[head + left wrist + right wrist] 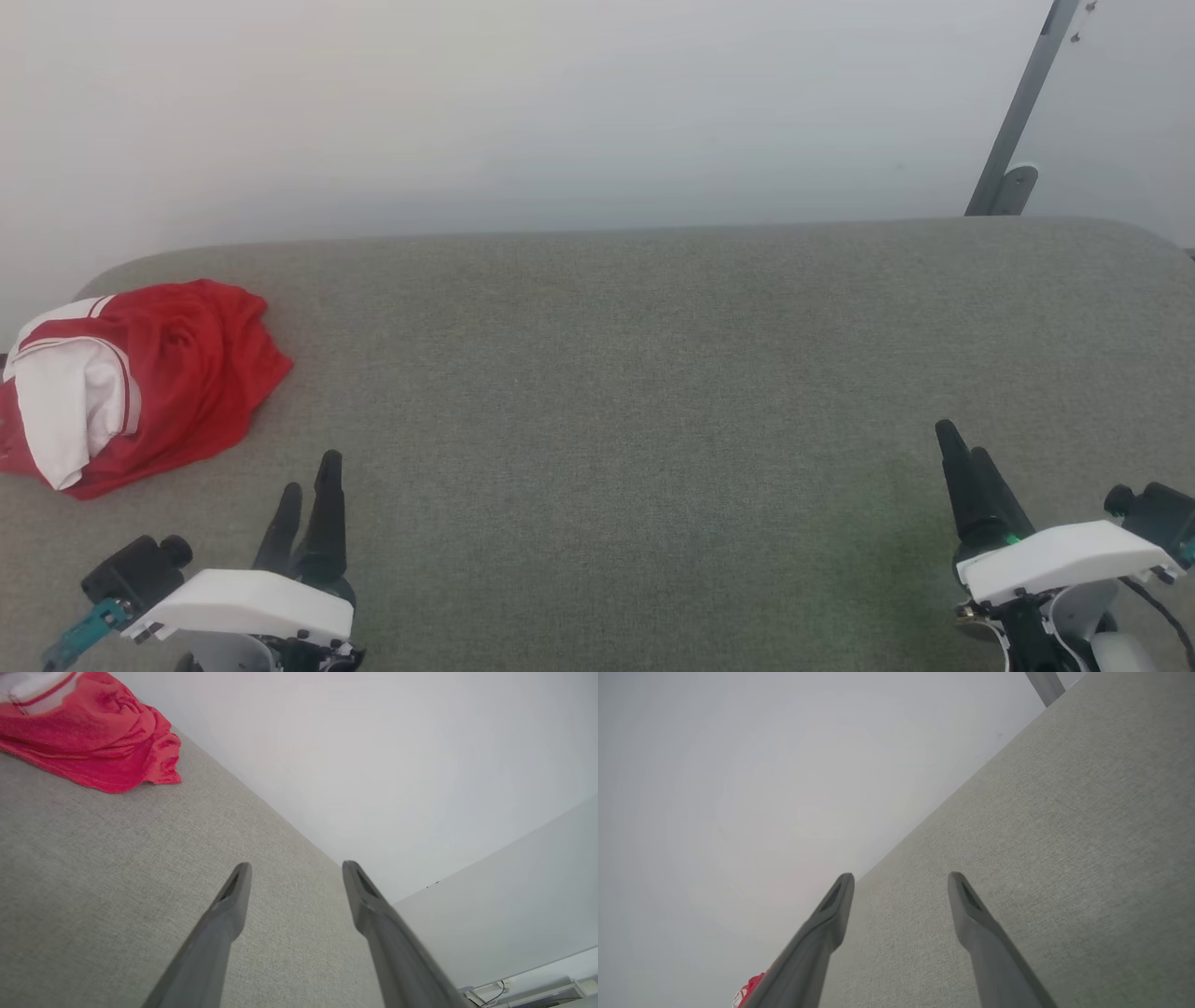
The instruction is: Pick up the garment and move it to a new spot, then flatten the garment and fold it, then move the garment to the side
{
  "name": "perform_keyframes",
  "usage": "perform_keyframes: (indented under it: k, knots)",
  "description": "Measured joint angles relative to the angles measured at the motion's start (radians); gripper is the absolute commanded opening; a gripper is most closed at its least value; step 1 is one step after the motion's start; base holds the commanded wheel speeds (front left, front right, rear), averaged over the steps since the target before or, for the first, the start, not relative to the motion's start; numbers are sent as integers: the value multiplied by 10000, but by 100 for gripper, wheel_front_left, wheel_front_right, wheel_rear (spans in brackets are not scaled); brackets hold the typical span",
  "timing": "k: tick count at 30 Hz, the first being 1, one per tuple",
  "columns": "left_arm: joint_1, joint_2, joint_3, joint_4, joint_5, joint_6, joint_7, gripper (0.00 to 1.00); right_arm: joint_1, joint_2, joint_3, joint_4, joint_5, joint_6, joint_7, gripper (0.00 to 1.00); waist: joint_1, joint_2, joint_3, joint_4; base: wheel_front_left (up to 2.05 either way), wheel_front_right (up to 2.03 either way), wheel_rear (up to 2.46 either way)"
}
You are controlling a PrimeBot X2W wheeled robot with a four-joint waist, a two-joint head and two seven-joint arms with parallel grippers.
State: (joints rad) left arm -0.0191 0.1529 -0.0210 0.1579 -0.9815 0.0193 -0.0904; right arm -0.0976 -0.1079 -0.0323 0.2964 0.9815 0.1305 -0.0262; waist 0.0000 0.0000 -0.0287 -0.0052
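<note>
The garment [140, 383] lies crumpled in a heap at the far left of the grey fabric table [635, 373], red with a white sleeve on top. Its red folds fill the upper left corner of the left wrist view [98, 737], and a small red scrap of the garment [748, 989] peeks out beside a finger in the right wrist view. My left gripper [310, 483] hovers open just below and to the right of the heap, empty. My right gripper [962, 448] is open and empty at the lower right, far from the cloth.
A pale wall rises behind the table's far edge. A grey metal post [1022, 112] leans at the back right corner. The table's left edge runs close beside the heap.
</note>
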Motion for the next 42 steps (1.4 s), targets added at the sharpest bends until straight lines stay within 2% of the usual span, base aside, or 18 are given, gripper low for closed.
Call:
perform_keyframes:
  k: [18, 42]
  knots:
    - [190, 69, 253, -188, 2433, -69, -522, 100, -65, -148, -109, -180, -2113, 0, -10, 100, 0, 0, -44, -50, 0, 0, 0]
    - [382, -65, 639, -339, 4832, -332, -1068, 100, -66, -228, -136, -318, -3812, 2, -368, 100, 0, 0, -122, -91, 0, 0, 0]
